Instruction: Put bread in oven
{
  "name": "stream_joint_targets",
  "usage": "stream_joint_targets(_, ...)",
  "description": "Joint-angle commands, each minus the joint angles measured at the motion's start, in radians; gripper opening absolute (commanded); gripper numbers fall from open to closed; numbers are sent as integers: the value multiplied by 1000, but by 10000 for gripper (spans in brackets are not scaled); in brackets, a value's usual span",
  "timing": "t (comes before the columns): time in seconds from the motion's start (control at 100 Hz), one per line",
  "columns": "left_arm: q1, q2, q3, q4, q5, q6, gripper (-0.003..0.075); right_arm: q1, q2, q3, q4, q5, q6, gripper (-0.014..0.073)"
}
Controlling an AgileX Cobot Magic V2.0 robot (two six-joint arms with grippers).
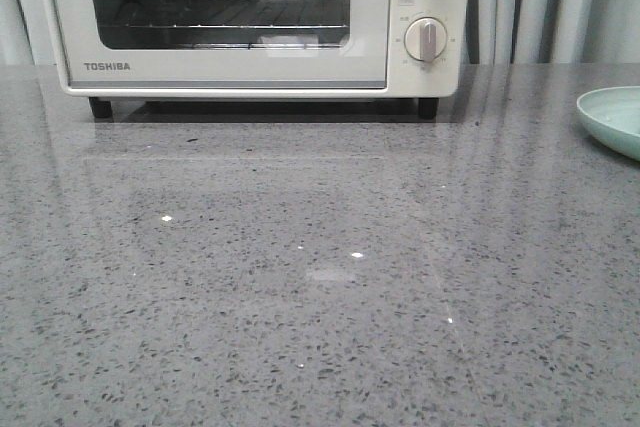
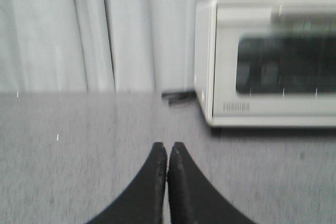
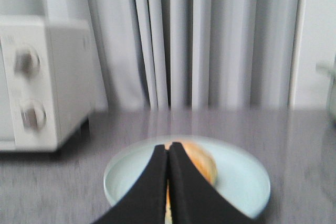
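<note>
The cream-white oven (image 1: 250, 22) stands at the back of the counter with its glass door closed. It also shows in the left wrist view (image 2: 268, 61) and, by its knob side, in the right wrist view (image 3: 37, 82). The golden-brown bread (image 3: 202, 161) lies on a pale green plate (image 3: 241, 182), partly hidden behind my right gripper (image 3: 168, 148). That gripper is shut and empty, above the plate. My left gripper (image 2: 168, 148) is shut and empty over bare counter, in front of the oven's left corner. Neither gripper shows in the front view.
The plate's edge shows at the right side of the front view (image 1: 612, 117). A black cable (image 2: 178, 96) lies by the oven's left side. Pale curtains (image 3: 210, 40) hang behind the grey speckled counter (image 1: 300, 277).
</note>
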Motion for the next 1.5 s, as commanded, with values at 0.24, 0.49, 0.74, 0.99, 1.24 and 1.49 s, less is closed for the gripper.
stream_joint_targets(0.24, 3, -26, 22, -36, -376, -11, -22, -7, -15, 24, -13, -255, -3, -49)
stream_joint_targets(0.49, 1, -26, -8, -39, -565, -16, -21, -6, -15, -15, -21, -242, 226, -49)
stream_joint_targets(0.74, 1, -11, -199, 43, -274, -135, -21, 0, -6, -225, -29, 160, 271, -49)
stream_joint_targets(0.99, 1, 118, -435, 56, -69, -135, -21, 50, 87, -382, -29, 405, 269, -46)
stream_joint_targets(1.24, -28, 292, -579, -9, 18, -137, 52, 80, 155, -451, -29, 428, 269, -46)
stream_joint_targets(1.49, -190, 483, -651, -9, -60, -137, 226, 112, 211, -499, -23, 420, 269, -47)
